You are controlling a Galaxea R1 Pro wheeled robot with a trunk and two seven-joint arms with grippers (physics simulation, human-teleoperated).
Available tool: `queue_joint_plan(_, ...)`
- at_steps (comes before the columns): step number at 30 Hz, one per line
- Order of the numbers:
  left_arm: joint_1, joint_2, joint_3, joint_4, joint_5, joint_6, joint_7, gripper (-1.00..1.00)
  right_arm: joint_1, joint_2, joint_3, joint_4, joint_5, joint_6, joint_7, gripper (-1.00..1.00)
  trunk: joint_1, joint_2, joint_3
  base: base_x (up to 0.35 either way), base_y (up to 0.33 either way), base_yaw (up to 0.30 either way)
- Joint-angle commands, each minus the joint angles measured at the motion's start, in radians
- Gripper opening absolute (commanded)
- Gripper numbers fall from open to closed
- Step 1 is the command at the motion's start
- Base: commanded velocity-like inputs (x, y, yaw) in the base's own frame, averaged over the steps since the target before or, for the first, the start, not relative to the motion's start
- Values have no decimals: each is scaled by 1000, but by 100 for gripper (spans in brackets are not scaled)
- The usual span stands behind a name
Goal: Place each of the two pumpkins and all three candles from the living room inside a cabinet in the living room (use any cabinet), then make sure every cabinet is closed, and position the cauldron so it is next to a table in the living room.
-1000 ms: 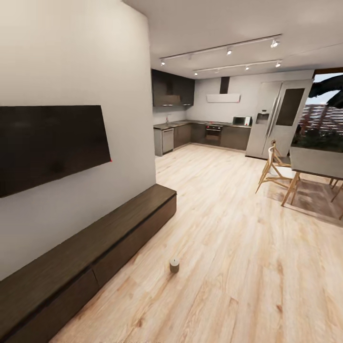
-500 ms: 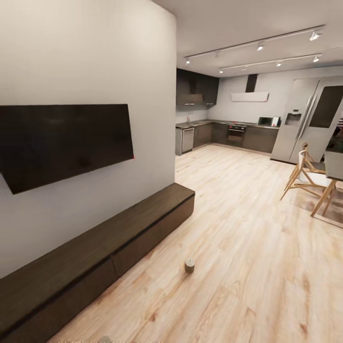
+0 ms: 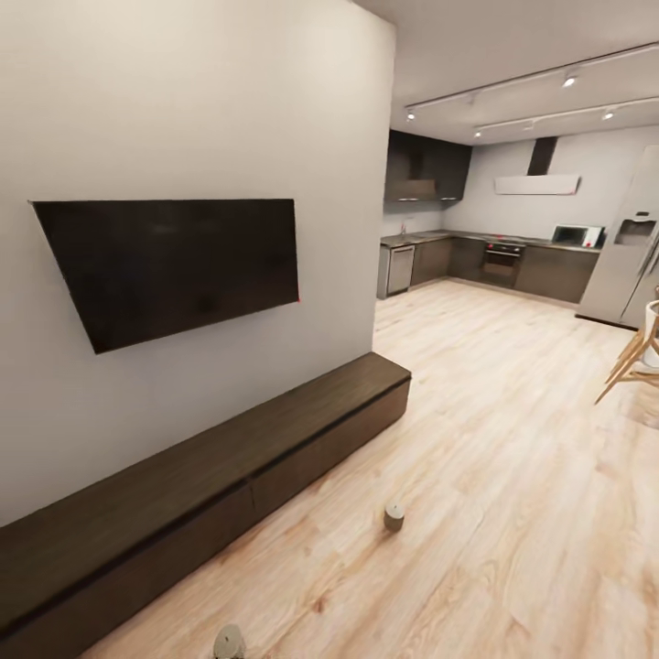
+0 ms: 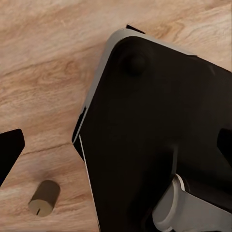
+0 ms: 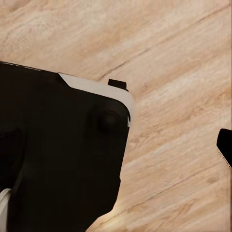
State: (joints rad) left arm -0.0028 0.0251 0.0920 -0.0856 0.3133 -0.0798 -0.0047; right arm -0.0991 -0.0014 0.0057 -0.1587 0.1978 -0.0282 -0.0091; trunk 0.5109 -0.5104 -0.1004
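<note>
The long dark-brown cabinet (image 3: 229,476) runs along the wall under a black TV, and its drawer fronts sit flush and shut. One tan candle (image 3: 394,517) stands upright on the wood floor a little way out from the cabinet's right half. A second candle (image 3: 229,643) stands at the head view's bottom edge. In the left wrist view a candle (image 4: 43,197) stands on the floor beside my black base (image 4: 154,135). My left gripper (image 4: 116,147) is open and empty, with a fingertip at each side edge. One right fingertip (image 5: 224,145) shows far out at the edge, holding nothing.
The wall-mounted TV (image 3: 174,265) hangs above the cabinet. Light wood floor (image 3: 513,439) stretches back to a kitchen (image 3: 494,261) with dark units. A wooden chair leg (image 3: 631,366) pokes in at the right edge.
The head camera has swung left, so the whole scene slid right. The dining table left the view, and a second candle came in at the bottom edge.
</note>
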Motion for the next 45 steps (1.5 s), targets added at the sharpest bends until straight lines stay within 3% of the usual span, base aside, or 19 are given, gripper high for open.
queue_joint_plan(1, 0, 0, 8, 0, -2, -1, 0, 100, -1, 0, 0, 1, 6, -3, -1, 100, 0, -2, -2, 0, 0, 290)
queue_joint_plan(45, 0, -1, 8, 1, 0, -2, 3, 100, -1, 0, 0, 1, 5, -3, -2, 100, 0, -2, -6, 0, 0, 255)
